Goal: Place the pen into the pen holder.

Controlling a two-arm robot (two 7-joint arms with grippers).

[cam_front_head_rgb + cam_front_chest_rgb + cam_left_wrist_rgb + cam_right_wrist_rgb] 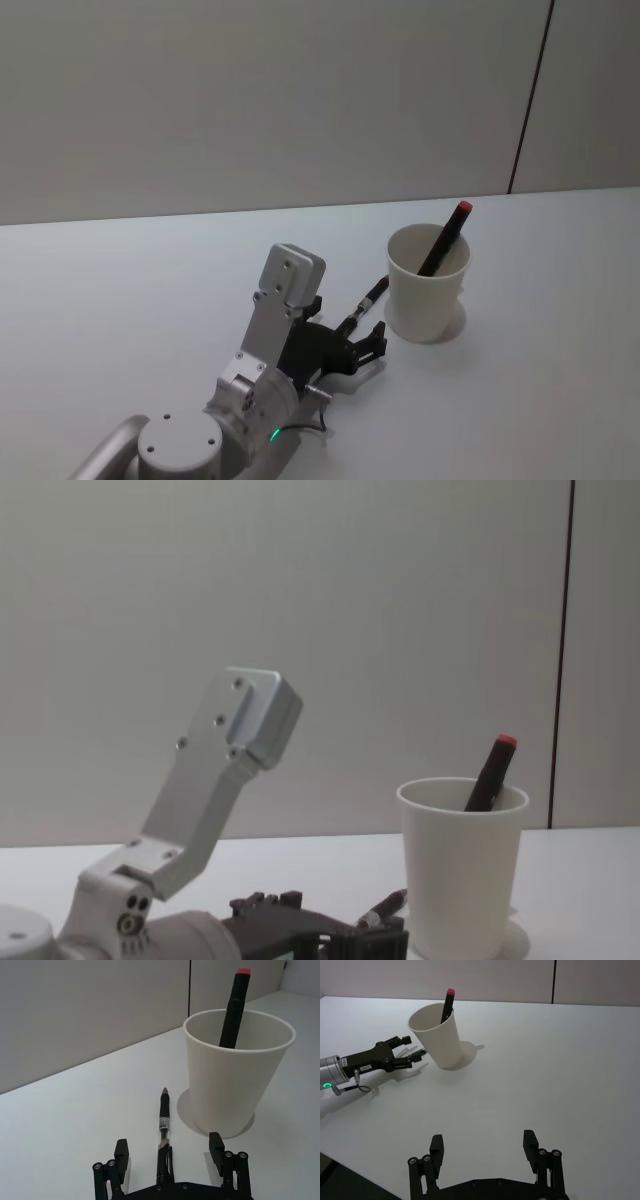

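Observation:
A white paper cup, the pen holder [428, 290] [235, 1080] [441, 1042] [463, 885], stands upright on the white table. A black pen with a red cap [447, 236] [234, 1007] [447, 1005] [489, 775] leans inside it. A second dark pen [367, 301] [164, 1122] [384, 908] lies flat on the table just left of the cup, its tip towards the cup. My left gripper [347, 322] [169, 1150] [412, 1051] [345, 928] is low over the table and open, one finger on each side of this pen's rear end. My right gripper [483, 1142] hovers open, off to the right of the cup.
The white table [120, 300] stretches out on all sides, ending at a grey wall [250, 90] behind the cup. A dark vertical seam [530, 100] runs down the wall at the right.

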